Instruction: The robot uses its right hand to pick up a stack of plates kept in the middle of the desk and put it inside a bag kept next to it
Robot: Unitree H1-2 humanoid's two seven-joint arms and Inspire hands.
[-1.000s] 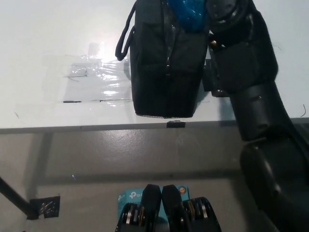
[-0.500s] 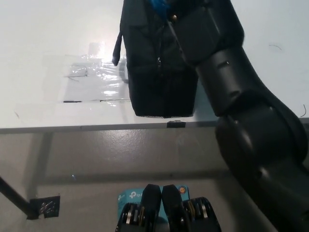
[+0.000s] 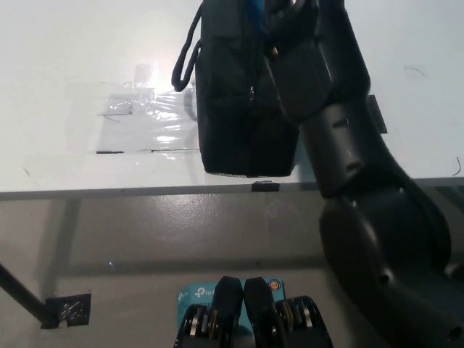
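We see a black soft cloth bag (image 3: 243, 101) standing on the white flat desk (image 3: 87, 65), close to the desk's front edge. The bag's top is cut off by the top of the picture. A black strap (image 3: 190, 54) hangs down its left side.

Our black right arm (image 3: 348, 159) reaches up from the bottom right, over the front edge of the desk, to the top of the bag. Our black right hand (image 3: 293, 14) is at the bag's opening, partly cut off, and we cannot tell if its fingers are closed or apart.

A small bit of bright blue (image 3: 255, 9) shows beside the hand at the bag's top. It may be the plates, but too little shows to be sure.

Shiny clear tape (image 3: 145, 119) lies flat on the desk, left of the bag.

Our left hand is not in the picture.
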